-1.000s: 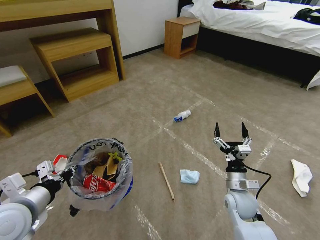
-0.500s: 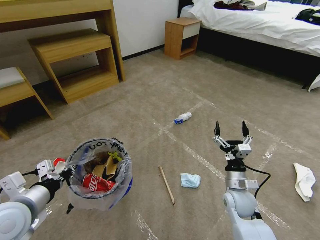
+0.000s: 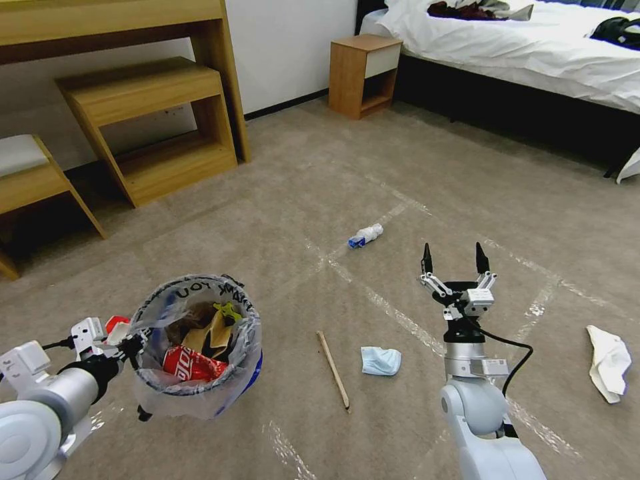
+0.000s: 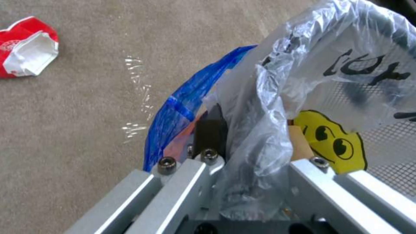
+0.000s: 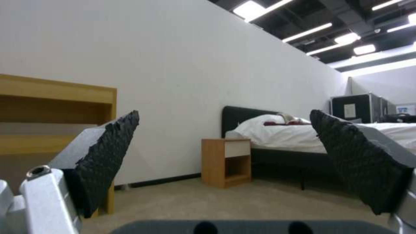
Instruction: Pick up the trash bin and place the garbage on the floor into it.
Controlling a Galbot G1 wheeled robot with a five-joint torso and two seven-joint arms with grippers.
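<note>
Holding the trash bin (image 3: 197, 350) by its near rim, my left jaws (image 4: 242, 169) are clamped over the edge, one finger outside against the blue wall, the other inside, with the clear bag liner (image 4: 277, 107) bunched between them. The bin hangs just above the floor (image 3: 320, 173) at my left front, carrying a crushed red can (image 3: 192, 364) and crumpled brown paper (image 3: 213, 333). My right jaws (image 3: 453, 257) are spread wide and empty, pointing forward and up, level above the carpet rather than down at it.

Litter lies within reach: a wooden stick (image 3: 333, 370) and a light-blue mask (image 3: 381, 360) between my arms, a white-blue bottle (image 3: 365, 235) farther ahead, a white tissue (image 3: 610, 363) off to my right, and a red wrapper (image 4: 27, 47) on the carpet beside the bin.

To do this well, I judge I should tip the right wrist down over the mask, the closest soft piece, and pinch its middle. The bin should stay level, since the slippery liner in my grip could let it slide. The thin stick probably needs a grip across its width.
</note>
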